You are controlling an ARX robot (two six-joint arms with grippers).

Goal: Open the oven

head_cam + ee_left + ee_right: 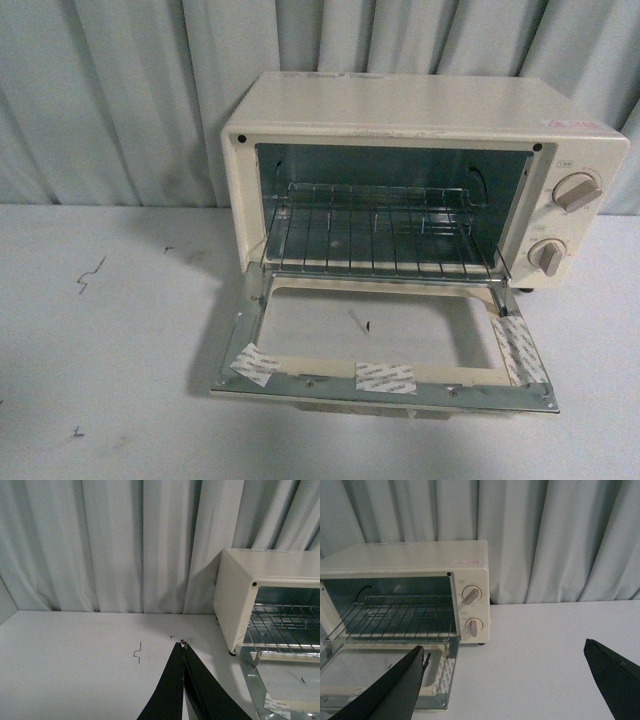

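The cream-white oven (420, 110) stands on the white table at the back, a little right of centre. Its door (385, 378) hangs fully open, lying flat toward me, with tape strips on its inner frame. The wire rack (375, 235) and two beige knobs (577, 190) show. No arm appears in the front view. My left gripper (183, 645) is shut and empty, over the table left of the oven (240, 587). My right gripper (505, 652) is open and empty, to the right of the oven (420, 560), one finger over the door's corner (437, 680).
Grey-blue curtains (130, 90) hang behind the table. Small dark marks (90, 272) lie on the table surface left of the oven. The white table (100, 380) stretches left of the open door, and right of the oven in the right wrist view (545, 650).
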